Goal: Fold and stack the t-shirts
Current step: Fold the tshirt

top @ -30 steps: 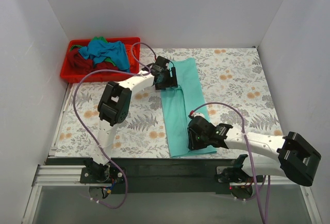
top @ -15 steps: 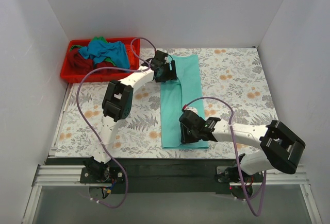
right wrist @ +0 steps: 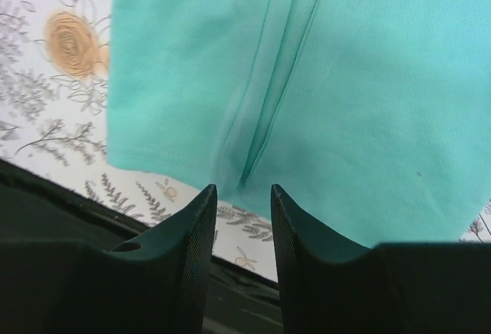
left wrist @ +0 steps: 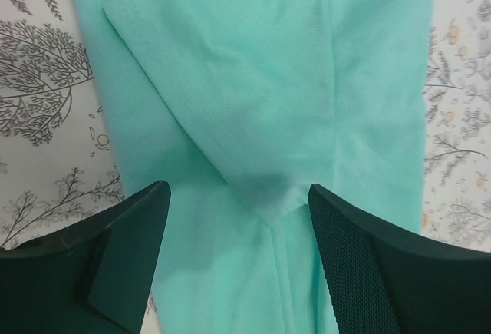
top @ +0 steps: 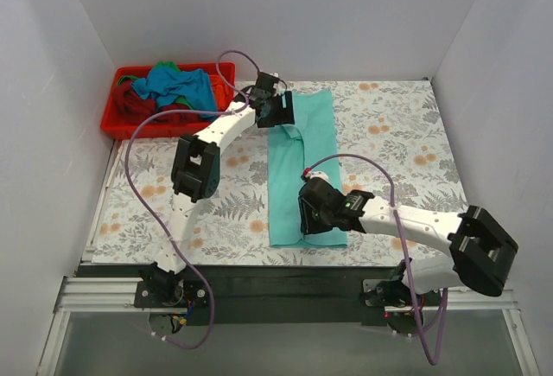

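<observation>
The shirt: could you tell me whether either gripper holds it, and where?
Neither. The left gripper is open over a sleeve of the shirt, the right gripper open over its hem.

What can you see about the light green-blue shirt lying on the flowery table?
The mint-teal shirt is soft, finely knitted cloth, folded lengthwise into a long narrow strip. It lies flat on the flowery table, running from the far side toward the near edge. At its far end a short sleeve is folded over the body; near the hem a long crease runs lengthwise. The left gripper hangs open over the far end, and the right gripper, jaws slightly apart, sits at the near hem.
</observation>
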You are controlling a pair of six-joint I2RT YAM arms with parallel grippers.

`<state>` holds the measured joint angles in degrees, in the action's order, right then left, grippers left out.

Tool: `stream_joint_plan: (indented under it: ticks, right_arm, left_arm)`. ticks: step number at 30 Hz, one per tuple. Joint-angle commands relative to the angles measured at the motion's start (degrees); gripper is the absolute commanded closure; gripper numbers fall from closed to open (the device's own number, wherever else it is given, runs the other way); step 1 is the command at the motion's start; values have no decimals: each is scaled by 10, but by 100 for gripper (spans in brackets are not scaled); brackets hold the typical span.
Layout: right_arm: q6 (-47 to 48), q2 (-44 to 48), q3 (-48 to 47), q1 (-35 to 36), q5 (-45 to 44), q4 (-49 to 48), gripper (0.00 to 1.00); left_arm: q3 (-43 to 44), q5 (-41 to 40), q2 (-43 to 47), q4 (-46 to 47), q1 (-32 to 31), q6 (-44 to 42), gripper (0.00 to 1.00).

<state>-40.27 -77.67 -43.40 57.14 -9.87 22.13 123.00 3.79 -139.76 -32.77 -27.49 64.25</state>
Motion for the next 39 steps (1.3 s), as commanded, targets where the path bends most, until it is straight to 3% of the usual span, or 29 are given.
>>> stream_joint_plan:
  ticks: [1, 5, 9, 16, 25, 39]
  right_arm:
    - [12, 63, -19, 3, -6, 57, 59]
    - [-6, 138, 15, 3, -45, 105, 57]
    - [-25, 195, 58, -11, -61, 141, 56]
    - [-39, 196, 96, -30, -85, 156, 56]
    - [-43, 224, 132, -50, -104, 166, 56]
    - [-34, 221, 157, -75, -74, 101, 59]
  left_arm:
    - [30, 6, 114, -29, 2, -11, 28]
    - [-58, -19, 230, -29, -10, -14, 28]
    - [-273, -56, 351, -4, -49, 8, 28]
    - [-588, -93, 541, 51, -146, 118, 29]
    - [-713, -128, 651, 33, -235, 237, 29]
    - [-761, -146, 658, 25, -294, 305, 30]
